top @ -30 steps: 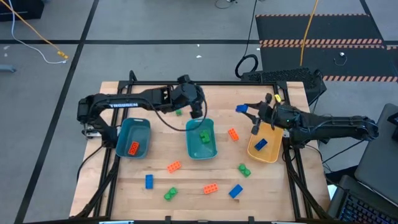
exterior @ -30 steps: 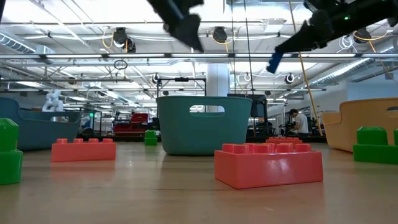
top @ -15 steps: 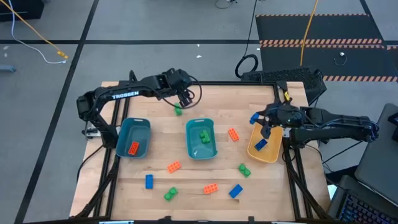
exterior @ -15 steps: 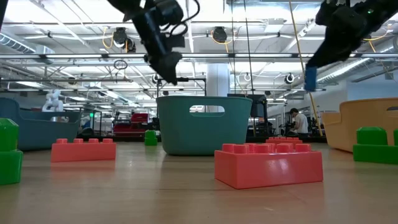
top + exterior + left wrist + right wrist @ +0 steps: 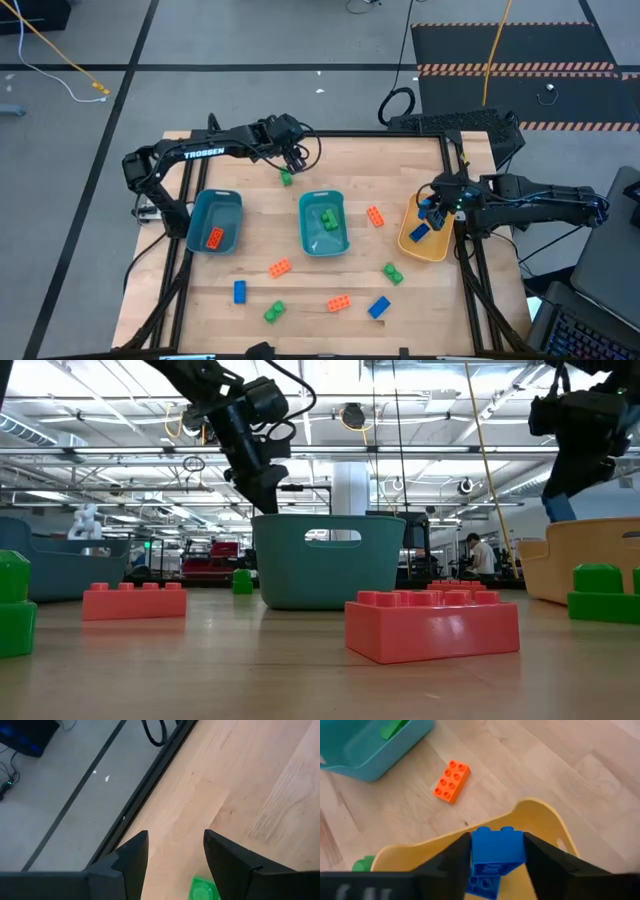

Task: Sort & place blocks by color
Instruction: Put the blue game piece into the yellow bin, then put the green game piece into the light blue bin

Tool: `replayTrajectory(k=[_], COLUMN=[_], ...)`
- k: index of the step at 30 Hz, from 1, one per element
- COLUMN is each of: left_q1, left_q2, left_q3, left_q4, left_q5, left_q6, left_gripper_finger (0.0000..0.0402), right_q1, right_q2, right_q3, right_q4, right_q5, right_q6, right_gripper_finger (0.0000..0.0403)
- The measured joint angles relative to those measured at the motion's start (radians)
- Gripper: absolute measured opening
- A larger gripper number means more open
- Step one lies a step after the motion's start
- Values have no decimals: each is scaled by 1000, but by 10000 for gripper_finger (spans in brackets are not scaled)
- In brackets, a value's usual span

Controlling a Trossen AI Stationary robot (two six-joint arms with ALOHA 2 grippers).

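My left gripper (image 5: 294, 160) hangs open near the table's far edge, above a lone green block (image 5: 286, 178); in the left wrist view the block (image 5: 205, 889) shows below the gap of the gripper (image 5: 175, 837). My right gripper (image 5: 431, 204) is shut on a blue block (image 5: 497, 847) over the yellow-tan bowl (image 5: 437, 246), where another blue block (image 5: 419, 232) lies. The left teal bin (image 5: 200, 212) holds an orange block (image 5: 215, 238); the middle teal bin (image 5: 306, 222) holds a green one (image 5: 327, 218). In the low view the right gripper (image 5: 572, 475) hangs above the bowl's rim (image 5: 585, 560). My right gripper pinches the blue block between its two fingers, one on each opposite side face (image 5: 476, 851). The fingers come from above, pointing down. The block is lifted clear, studs up, just over the bowl's rim (image 5: 540, 810) and the blue block (image 5: 481, 885) lying inside.
Loose blocks lie on the wooden table: orange ones (image 5: 375, 215), (image 5: 280, 267), (image 5: 339, 303), blue ones (image 5: 240, 291), (image 5: 379, 307), green ones (image 5: 274, 312), (image 5: 392, 272). A black frame (image 5: 330, 135) runs along the table's edges.
My left gripper has swung from above the middle bin toward the table's far left and come down over the lone green block. My right gripper, carrying the blue block, has moved toward the near edge and down, from beyond the bowl to just above it.
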Motion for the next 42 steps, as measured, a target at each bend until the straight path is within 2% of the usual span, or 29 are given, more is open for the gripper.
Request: replayTrajectory(k=[5, 10, 14, 18, 21, 25, 30, 34, 42], left_q1=[-3, -3, 14, 45, 64, 79, 77, 76, 67], left_q2=[0, 0, 0, 0, 12, 39, 95, 146, 197], left_q3=[0, 0, 0, 0, 0, 0, 0, 0, 3], left_q4=[1, -25, -44, -79, -118, -155, -177, -227, -248], left_q5=[0, 43, 41, 37, 37, 44, 101, 105, 110], left_q6=[-14, -24, -38, -97, -138, -179, -233, -289, -339], left_gripper_finger=[200, 196, 191, 191, 191, 191, 196, 212, 249], right_q1=[0, 0, 0, 0, -1, -11, -33, -47, -68], right_q2=[0, 0, 0, 9, 41, 113, 205, 251, 259], right_q3=[-5, -5, -6, -6, -6, -6, -6, -6, -6], right_q4=[53, 62, 150, 352, 507, 626, 682, 686, 687], right_q5=[1, 14, 32, 58, 83, 82, 82, 80, 81], right_q6=[-32, -53, -142, -251, -326, -397, -440, -446, -446], right_gripper_finger=[254, 285, 288, 289, 289, 290, 290, 290, 290])
